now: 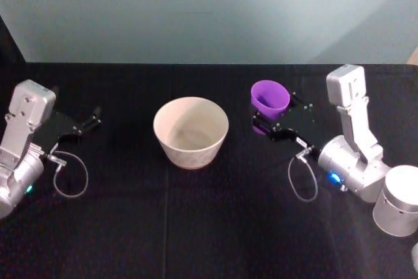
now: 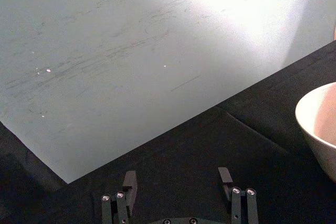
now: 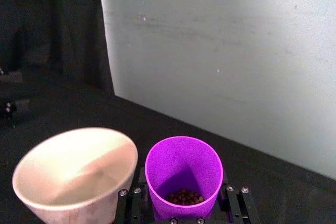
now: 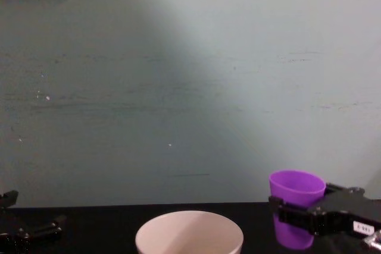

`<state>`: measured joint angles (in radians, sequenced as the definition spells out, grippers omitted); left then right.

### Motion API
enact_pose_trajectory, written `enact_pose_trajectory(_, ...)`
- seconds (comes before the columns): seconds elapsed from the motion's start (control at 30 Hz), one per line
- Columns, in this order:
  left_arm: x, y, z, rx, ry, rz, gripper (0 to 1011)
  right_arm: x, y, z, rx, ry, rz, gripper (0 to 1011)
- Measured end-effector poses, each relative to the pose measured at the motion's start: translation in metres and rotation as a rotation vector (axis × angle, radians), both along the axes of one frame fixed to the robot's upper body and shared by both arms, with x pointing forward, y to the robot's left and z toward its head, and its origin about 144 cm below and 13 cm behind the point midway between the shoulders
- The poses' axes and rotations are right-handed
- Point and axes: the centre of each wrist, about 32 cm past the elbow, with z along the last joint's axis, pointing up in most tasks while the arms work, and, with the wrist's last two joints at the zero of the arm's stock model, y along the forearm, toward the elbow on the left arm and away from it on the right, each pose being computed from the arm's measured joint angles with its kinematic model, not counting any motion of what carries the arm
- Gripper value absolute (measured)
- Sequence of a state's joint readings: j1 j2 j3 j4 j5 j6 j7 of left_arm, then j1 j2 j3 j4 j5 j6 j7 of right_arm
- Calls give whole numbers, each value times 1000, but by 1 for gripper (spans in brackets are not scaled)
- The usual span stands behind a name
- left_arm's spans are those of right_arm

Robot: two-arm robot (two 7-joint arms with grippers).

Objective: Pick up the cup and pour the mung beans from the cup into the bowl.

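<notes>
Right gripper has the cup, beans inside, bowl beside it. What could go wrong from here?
1. The cup sits beside the bowl, not over it; tilting now would likely spill the mung beans onto the table.
2. The right gripper clamps the cup's smooth tapered wall; it may slip while tipping.
3. Swinging across could knock the bowl's rim.
The left gripper is parked, open.

Purple cup (image 4: 296,186) held by right gripper (image 4: 293,211), beside bowl (image 4: 189,230)
</notes>
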<state>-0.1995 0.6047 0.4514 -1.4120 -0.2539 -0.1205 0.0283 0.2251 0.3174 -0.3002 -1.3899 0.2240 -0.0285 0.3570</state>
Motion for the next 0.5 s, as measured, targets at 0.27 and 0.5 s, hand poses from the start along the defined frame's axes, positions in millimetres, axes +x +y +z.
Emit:
enact_pose_trajectory(0.27, 0, 0, 0, 0, 0, 0, 1000, -2, 0, 11, 8, -17, -8, 726)
enact_pose_trajectory(0.5, 0, 0, 0, 0, 0, 0, 1000, -3, -1, 11, 11, -16, -10, 726)
